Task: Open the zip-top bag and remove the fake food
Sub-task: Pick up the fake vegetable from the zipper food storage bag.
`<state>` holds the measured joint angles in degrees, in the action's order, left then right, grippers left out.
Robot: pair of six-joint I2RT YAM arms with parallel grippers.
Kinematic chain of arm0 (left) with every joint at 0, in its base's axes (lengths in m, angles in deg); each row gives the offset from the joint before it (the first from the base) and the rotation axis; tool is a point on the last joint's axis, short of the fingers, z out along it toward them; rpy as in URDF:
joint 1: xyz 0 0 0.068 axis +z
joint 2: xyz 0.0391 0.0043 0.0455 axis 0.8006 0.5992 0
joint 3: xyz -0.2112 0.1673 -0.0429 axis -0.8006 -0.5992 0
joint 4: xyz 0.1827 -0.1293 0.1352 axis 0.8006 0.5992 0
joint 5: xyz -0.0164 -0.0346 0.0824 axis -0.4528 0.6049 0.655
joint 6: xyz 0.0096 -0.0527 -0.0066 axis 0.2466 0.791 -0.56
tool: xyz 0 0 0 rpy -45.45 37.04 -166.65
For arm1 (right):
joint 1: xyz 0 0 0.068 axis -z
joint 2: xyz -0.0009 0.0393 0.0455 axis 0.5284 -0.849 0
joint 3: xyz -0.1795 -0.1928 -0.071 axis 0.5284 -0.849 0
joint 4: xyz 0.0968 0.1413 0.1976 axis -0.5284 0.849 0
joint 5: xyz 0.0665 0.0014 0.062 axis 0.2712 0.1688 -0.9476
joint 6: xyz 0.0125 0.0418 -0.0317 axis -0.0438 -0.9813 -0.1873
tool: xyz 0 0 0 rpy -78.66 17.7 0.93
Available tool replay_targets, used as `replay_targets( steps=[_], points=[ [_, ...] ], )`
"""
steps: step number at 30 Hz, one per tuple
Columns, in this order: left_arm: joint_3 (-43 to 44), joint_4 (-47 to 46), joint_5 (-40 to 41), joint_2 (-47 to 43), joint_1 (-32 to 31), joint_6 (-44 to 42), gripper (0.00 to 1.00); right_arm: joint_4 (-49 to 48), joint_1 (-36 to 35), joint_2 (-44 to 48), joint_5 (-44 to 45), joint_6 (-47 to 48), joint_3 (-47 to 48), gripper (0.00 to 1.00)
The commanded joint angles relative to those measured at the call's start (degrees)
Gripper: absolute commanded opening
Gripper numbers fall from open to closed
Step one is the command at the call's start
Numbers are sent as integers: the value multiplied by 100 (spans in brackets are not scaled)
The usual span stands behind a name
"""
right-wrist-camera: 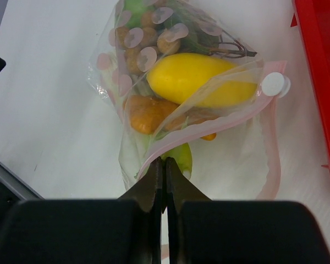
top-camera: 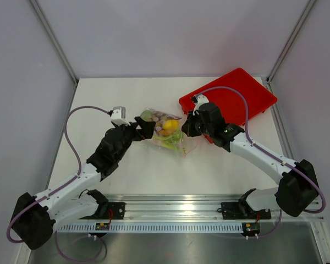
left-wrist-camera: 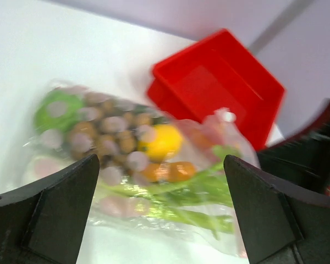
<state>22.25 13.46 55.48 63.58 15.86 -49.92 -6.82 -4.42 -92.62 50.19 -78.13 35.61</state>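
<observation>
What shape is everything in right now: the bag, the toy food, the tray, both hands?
zip-top bag: lying on the table, mouth unzipped.
fake food: inside the bag.
red tray: flat on the table, open side up.
left hand: open, holding nothing.
right hand: shut, pinching the bag's pink zip strip.

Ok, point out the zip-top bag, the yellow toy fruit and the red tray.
zip-top bag (right-wrist-camera: pixel 272 154), right wrist view, pink zip strip.
yellow toy fruit (right-wrist-camera: pixel 201 80), right wrist view, its middle.
red tray (left-wrist-camera: pixel 209 91), left wrist view, bare floor.
</observation>
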Motion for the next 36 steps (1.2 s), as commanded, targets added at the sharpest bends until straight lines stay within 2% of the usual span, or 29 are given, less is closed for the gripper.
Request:
replay_targets(
  steps=[1,8,13,17,22,34,36],
  points=[
    [134,544,762,106,426,797,99,-137,46,2,109,-10,241,0],
    [-33,502,455,914,1498,1415,99,-146,46,2,48,-19,249,0],
    [-6,239,428,1433,1649,1108,99,-173,54,-33,4,-19,249,0],
    [-59,-130,-168,1741,1763,791,99,-173,46,-42,-23,-2,258,0],
    [-199,-526,-477,1829,1869,563,99,-164,54,-24,-40,-1,258,0],
    [11,-307,-759,2242,2036,448,99,-181,46,2,-119,7,249,0],
    [-15,-551,-811,2269,2088,396,99,-190,46,-7,-137,7,241,0]
  ],
)
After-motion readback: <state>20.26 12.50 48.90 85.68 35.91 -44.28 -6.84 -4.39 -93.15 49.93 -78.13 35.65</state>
